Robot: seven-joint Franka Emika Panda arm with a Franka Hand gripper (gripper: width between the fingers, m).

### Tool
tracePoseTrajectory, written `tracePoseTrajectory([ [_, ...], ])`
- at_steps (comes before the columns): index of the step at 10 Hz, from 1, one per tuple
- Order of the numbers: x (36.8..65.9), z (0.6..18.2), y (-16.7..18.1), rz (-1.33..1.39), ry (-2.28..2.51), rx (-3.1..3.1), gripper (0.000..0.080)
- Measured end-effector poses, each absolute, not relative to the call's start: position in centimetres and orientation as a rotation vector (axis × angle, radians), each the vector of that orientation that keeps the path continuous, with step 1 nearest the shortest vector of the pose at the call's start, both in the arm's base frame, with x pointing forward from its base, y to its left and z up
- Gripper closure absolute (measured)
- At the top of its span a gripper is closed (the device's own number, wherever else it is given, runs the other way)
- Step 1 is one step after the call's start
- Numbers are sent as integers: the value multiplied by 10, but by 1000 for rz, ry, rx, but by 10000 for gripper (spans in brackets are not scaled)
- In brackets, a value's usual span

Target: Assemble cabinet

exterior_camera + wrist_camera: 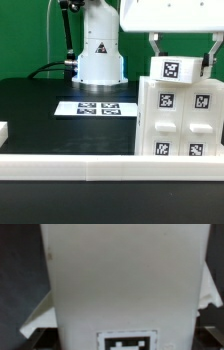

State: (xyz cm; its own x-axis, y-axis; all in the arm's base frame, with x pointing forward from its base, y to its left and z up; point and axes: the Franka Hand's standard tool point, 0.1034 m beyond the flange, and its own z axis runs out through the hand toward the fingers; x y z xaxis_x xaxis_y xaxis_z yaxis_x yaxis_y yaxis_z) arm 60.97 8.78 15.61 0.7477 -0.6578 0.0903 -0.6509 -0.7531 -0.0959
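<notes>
A: Where is the cabinet (183,112)?

B: Directly under the pincer (184,62), upright on the black surface (40,110), tagged fronts facing the exterior camera. The fingers (155,55) come down on either side of a small tagged block on its top and appear closed on it.

A: And the wrist view?

B: The tagged block (125,280) fills it, one tag at the edge. The pincer's tips show at the bottom corners.

A: What else is around?

B: The marker board (98,107) lies flat, well apart from the pincer, before the arm's base (99,55). A white rail (70,166) runs along the near edge, just in front of the cabinet's foot. A small white block (3,131) sits far off.
</notes>
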Motion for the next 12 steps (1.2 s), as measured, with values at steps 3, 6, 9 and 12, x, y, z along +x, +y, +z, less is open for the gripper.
tracePoseTrajectory([
  [3, 613, 156, 88, -206, 1517, -2605, 240],
  [6, 614, 156, 89, -144, 1995, -2176, 240],
  [9, 616, 156, 92, -68, 2314, -1744, 240],
  [12, 616, 156, 95, -18, 2407, -1579, 232],
])
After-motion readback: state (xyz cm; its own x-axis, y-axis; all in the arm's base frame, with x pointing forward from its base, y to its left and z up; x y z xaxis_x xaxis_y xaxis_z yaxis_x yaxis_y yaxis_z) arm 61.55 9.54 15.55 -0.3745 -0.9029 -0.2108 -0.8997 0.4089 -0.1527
